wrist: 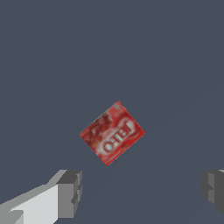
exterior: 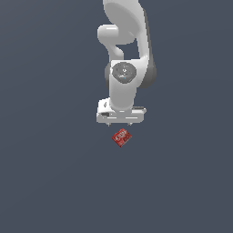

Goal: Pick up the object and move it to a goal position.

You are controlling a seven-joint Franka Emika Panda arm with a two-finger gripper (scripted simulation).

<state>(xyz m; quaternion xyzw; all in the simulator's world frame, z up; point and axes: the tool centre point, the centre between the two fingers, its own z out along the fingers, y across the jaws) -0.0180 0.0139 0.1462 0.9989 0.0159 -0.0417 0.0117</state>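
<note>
Below wide-apart fingers point(wrist: 68, 192), red box point(wrist: 112, 133) flat on grey floor point(wrist: 175, 65), its white lettering too blurred to read.

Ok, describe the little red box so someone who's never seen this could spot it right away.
Find the white robot arm over the plain grey floor. Just below its open gripper lies the red box, flat and turned diamond-wise. It is the only coloured thing there, with a whitish label.

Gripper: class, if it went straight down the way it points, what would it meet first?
Probably the red box, or the floor just beside it. The open gripper points down above it; in the wrist view the box lies slightly ahead of the fingers, not between them.
</note>
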